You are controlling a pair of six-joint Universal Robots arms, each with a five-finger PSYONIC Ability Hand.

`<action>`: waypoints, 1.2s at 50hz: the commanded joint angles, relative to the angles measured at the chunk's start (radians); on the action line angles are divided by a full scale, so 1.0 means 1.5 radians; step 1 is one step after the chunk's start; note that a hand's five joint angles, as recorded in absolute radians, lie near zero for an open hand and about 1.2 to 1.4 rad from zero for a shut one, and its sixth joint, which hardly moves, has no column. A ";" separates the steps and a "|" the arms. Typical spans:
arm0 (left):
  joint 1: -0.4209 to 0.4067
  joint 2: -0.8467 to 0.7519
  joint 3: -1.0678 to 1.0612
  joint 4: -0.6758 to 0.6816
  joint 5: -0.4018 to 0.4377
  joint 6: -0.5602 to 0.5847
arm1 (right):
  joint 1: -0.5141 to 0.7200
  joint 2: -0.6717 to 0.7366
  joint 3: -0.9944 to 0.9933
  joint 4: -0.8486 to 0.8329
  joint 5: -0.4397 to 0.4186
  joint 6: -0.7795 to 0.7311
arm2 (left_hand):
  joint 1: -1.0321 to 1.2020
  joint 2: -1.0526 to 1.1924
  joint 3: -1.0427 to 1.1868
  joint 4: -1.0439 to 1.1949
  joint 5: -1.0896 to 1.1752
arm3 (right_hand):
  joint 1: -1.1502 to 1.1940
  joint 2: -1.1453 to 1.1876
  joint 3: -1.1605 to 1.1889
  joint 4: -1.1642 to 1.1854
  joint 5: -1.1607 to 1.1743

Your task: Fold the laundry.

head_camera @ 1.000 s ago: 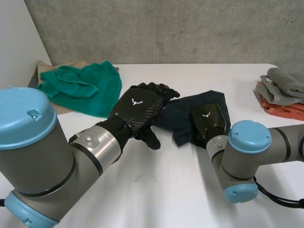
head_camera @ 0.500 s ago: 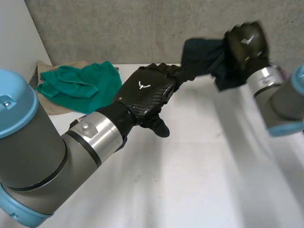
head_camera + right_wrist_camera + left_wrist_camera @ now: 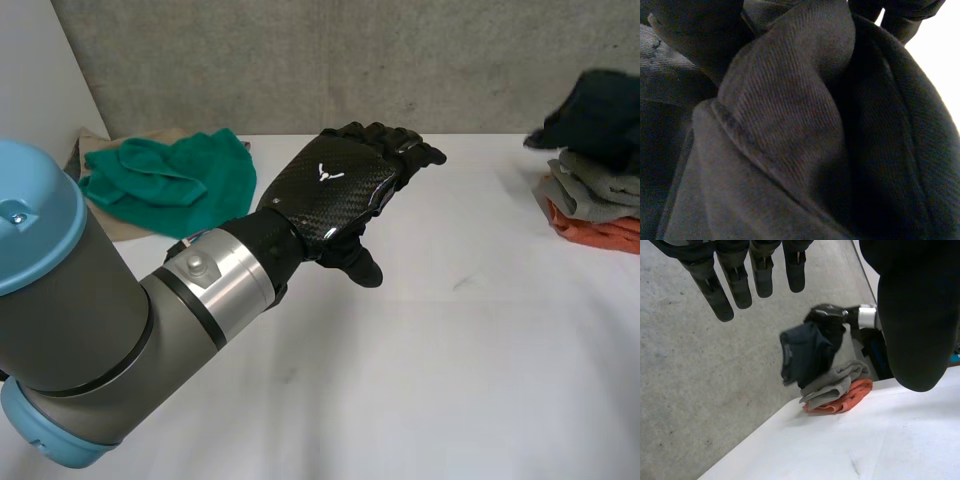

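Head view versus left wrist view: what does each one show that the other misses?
The head view adds the green cloth on a beige cloth, and the back of the open left hand. The left wrist view adds the right hand gripping the dark cloth. Both share that cloth, the grey cloth on the orange cloth, the white table.

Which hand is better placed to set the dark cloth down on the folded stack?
Right. The right hand grips the dark cloth over the folded grey cloth and orange cloth. The left hand hangs open and empty over the middle of the table, apart from them.
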 commanded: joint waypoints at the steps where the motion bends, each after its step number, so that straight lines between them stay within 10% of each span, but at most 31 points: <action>1: 0.001 -0.009 -0.002 0.000 0.000 0.000 | -0.047 0.101 -0.012 -0.041 -0.030 0.007 | 0.001 -0.004 -0.005 0.001 0.007 | 0.217 0.154 0.145 0.138 0.180; 15: 0.002 -0.015 -0.011 0.000 -0.001 0.000 | -0.070 0.144 0.007 -0.043 -0.075 0.001 | 0.003 -0.002 -0.003 0.003 0.009 | 0.217 0.154 0.145 0.138 0.180; 22: 0.004 -0.016 -0.010 0.000 -0.001 0.000 | -0.073 0.043 0.099 -0.036 0.047 -0.009 | 0.003 -0.002 -0.003 0.003 0.009 | -0.597 -0.661 -0.669 -0.677 -0.634; 35: 0.005 -0.006 -0.011 0.000 -0.002 0.000 | -0.127 -0.173 0.254 0.201 0.081 -0.211 | 0.003 -0.002 -0.003 0.003 0.009 | -0.597 -0.661 -0.669 -0.677 -0.634; 48: 0.009 0.021 0.008 0.001 -0.009 -0.001 | -0.224 -0.325 0.205 0.309 0.468 -0.413 | 0.009 0.004 0.003 0.009 0.015 | -0.597 -0.661 -0.669 -0.677 -0.634; 55: 0.037 0.046 0.046 0.013 -0.018 -0.005 | -0.149 -0.440 0.274 0.225 0.406 -0.387 | 0.032 0.027 0.026 0.032 0.038 | -0.597 -0.661 -0.669 -0.677 -0.634; 60: 0.130 0.052 0.071 0.019 -0.057 -0.008 | -0.059 -0.592 0.437 0.197 0.239 -0.297 | 0.022 0.017 0.016 0.022 0.028 | -0.597 -0.661 -0.669 -0.677 -0.634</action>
